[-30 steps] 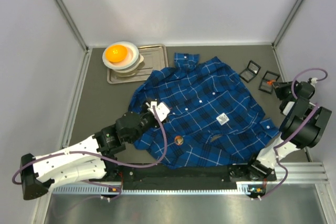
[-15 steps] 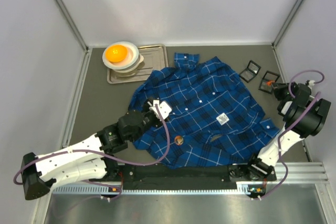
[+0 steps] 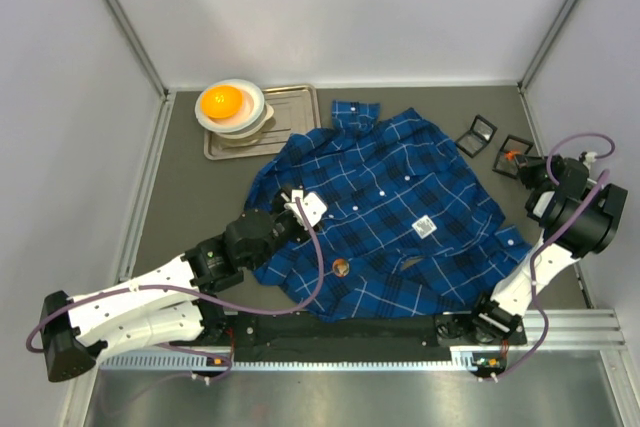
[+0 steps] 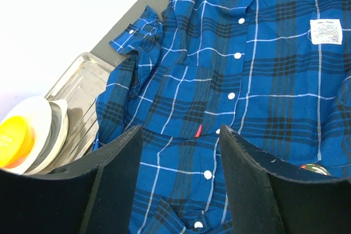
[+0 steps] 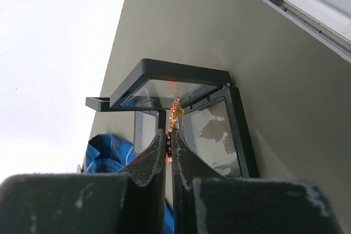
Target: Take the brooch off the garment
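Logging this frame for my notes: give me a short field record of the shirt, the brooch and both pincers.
shirt: spread on table, front up
brooch: on shirt near its near edge, untouched
left pincer: open above shirt, empty
right pincer: shut, tips at orange piece by the cases; grip unclear

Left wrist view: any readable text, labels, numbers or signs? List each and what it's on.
White tag on the garment: several printed lines, too small to read.
Red tab at the pocket edge: no text can be made out.
Nothing else in this view carries words, numbers or signs.
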You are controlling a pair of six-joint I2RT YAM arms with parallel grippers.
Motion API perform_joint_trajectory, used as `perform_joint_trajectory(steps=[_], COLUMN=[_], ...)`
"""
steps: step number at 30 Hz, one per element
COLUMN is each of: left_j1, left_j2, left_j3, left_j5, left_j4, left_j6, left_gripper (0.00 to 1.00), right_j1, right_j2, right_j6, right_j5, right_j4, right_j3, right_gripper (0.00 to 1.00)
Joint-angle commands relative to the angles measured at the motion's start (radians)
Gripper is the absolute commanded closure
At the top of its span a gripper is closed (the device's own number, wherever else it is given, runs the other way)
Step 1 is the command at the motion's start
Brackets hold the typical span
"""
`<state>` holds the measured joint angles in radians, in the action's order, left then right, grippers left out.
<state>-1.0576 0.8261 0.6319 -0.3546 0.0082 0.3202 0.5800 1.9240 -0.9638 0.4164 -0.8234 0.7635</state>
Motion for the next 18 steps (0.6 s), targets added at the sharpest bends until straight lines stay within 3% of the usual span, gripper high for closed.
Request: perform_joint_trajectory(steps=[1,18], left_j1=[0.005,0.005], left_j2=[-0.008,-0.01], left_j3=[0.0,0.002], left_j5=[0.016,0.02], left_j4=[0.068,0.064], left_j6=[-0.013,-0.015], left_gripper=[0.37,0.37], right_j1=[-0.008,-0.025], right_j2=[0.01,0.004], right_j6=[0.0,0.025], right_j5=[-0.01,-0.034], right_j4=[-0.059,0.026], right_j3=[0.04,0.065], right_gripper=[0.98,0.92])
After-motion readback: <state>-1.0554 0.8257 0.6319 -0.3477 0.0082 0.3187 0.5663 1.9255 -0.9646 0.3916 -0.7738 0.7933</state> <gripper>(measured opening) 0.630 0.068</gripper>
